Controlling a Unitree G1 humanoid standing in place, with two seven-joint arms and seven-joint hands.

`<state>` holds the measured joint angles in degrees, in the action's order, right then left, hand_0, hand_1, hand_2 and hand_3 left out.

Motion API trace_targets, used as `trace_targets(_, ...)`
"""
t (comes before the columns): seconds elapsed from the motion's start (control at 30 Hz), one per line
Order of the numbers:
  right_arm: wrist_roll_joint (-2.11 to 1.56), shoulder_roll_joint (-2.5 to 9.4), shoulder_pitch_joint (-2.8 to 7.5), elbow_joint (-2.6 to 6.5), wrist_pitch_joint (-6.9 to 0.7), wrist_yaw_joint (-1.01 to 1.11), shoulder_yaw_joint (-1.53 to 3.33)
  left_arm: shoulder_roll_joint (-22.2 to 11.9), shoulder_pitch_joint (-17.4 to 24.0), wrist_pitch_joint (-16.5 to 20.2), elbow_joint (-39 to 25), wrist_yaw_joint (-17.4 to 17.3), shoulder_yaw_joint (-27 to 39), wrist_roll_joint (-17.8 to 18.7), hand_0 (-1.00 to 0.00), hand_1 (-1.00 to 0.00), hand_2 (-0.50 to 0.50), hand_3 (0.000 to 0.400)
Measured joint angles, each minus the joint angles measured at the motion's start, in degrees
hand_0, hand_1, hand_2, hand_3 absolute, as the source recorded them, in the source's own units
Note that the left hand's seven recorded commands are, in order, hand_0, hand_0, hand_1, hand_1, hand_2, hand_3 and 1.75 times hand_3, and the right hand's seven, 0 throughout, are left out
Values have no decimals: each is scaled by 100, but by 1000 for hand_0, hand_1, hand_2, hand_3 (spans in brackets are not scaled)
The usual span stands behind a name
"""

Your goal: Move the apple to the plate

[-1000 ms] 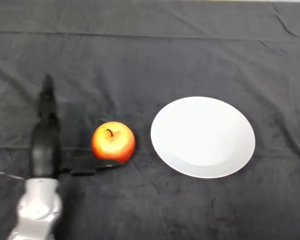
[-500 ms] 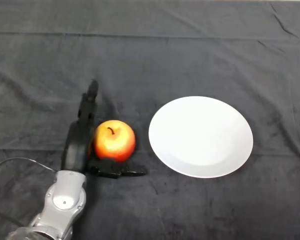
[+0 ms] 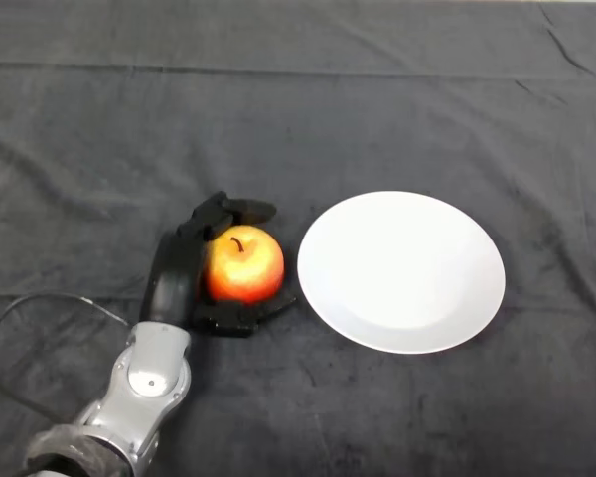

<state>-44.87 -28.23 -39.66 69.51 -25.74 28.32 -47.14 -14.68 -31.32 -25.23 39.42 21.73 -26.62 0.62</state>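
Note:
A red and yellow apple (image 3: 244, 264) sits on the dark cloth just left of a white plate (image 3: 401, 270). My left hand (image 3: 176, 275) is against the apple's left side. Its fingers (image 3: 228, 211) curl over the far side of the apple and its thumb (image 3: 246, 315) wraps under the near side. The apple is close to the plate's left rim. The plate holds nothing.
The dark cloth (image 3: 377, 109) covers the whole table, with creases at the far right. My silver-grey forearm (image 3: 144, 390) comes in from the lower left.
My hand moved right to the apple and its fingers curled round it. The apple shifted slightly right, toward the plate.

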Motion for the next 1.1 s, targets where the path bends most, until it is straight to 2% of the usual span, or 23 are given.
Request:
trace_targets(0.13, 0, 0, 0, 0, 0, 0, 0, -24, 2, 294, -830, 232, -17, -246, -1000, -1000, 0, 400)
trace_targets(0.27, 0, 0, 0, 0, 0, 0, 0, -11, 3, 418, -1287, 486, -223, -452, -1000, -1000, 0, 400)
trace_targets(0.5, 0, 0, 0, 0, 0, 0, 0, 111, 4, 403, -1260, 616, -752, -562, -1000, -1000, 0, 400)
trace_targets(0.67, 0, 0, 0, 0, 0, 0, 0, 306, -62, 368, -870, 701, -1179, -525, -1000, -1000, 0, 400)
trace_targets(1.1, 0, 0, 0, 0, 0, 0, 0, 507, -504, 344, -181, 785, -2308, 75, -1000, -1000, 0, 400)
